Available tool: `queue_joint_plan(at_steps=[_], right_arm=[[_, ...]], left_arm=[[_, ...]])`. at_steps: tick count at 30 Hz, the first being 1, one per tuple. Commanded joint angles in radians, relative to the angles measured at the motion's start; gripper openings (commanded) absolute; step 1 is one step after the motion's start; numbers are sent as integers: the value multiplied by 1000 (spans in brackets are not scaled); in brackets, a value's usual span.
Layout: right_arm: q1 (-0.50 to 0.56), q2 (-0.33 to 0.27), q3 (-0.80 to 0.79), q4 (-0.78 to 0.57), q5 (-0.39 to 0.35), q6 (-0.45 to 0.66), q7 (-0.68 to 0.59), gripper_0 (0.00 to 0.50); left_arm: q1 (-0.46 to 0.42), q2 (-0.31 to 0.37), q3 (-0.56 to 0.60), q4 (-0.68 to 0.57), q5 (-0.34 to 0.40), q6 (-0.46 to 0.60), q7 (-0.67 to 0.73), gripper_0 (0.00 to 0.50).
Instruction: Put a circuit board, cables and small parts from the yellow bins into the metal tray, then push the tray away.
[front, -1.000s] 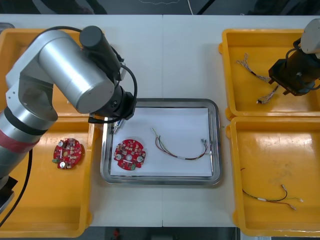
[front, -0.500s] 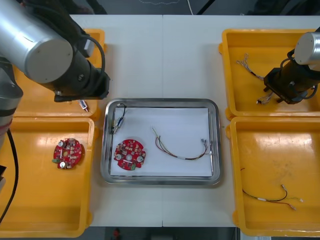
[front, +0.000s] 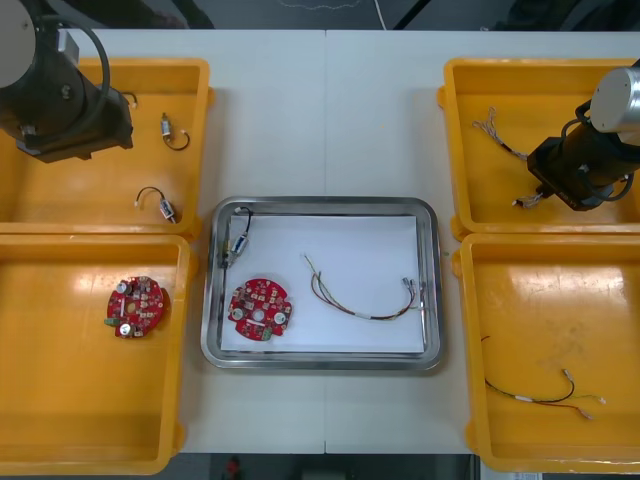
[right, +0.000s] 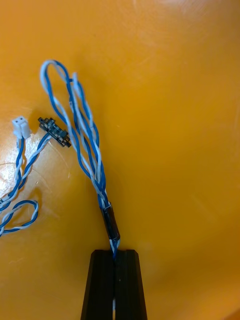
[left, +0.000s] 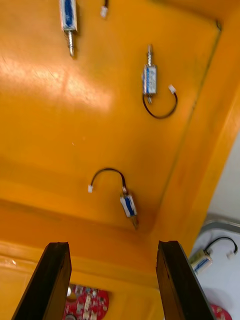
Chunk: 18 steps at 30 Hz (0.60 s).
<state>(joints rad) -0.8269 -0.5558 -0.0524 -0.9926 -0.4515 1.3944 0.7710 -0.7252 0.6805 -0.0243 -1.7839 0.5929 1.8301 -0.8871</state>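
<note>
The right claw (right: 115, 254) is hanging low inside the far-right yellow bin (front: 470, 170); its fingers are pressing together and pinching one end of a twisted blue and white cable (right: 85, 150), which is trailing ahead of them in a long loop over the bin floor; more twisted strands (right: 19, 155) are lying just beside it. The left claw (left: 112, 245) is hovering over the far-left yellow bin (front: 120, 170) with its fingers spread and holding nothing; three small metal parts (left: 129, 205) with black leads are lying on the bin floor beyond it. The metal tray (front: 320, 205) is sitting on the worktop (front: 325, 110) between the bins; inside it a circuit board (front: 260, 309) is lying near the left end, a small metal part (front: 237, 243) is resting in the far-left corner, and a thin cable (front: 365, 300) is curving across the middle. Another circuit board (front: 137, 306) is lying in the near-left bin (front: 90, 400); a red and yellow cable (front: 545, 392) is lying in the near-right bin (front: 560, 300).
</note>
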Motion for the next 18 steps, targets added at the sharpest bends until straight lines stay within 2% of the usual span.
queue_joint_plan(at_steps=[1,5,8,18], right_arm=[[37,5,-26,-21,-4,-2,-19,0],[37,5,-61,-70,-3,41,-15,0],[37,4,-103,-159,2,130,-12,0],[37,-27,-130,-442,5,387,11,0]], left_arm=[[-59,47,26,97,-44,-106,-135,500],[-83,48,26,193,-64,-184,-178,500],[-102,47,26,281,-68,-265,-219,500],[-103,28,23,451,-64,-485,-308,500]])
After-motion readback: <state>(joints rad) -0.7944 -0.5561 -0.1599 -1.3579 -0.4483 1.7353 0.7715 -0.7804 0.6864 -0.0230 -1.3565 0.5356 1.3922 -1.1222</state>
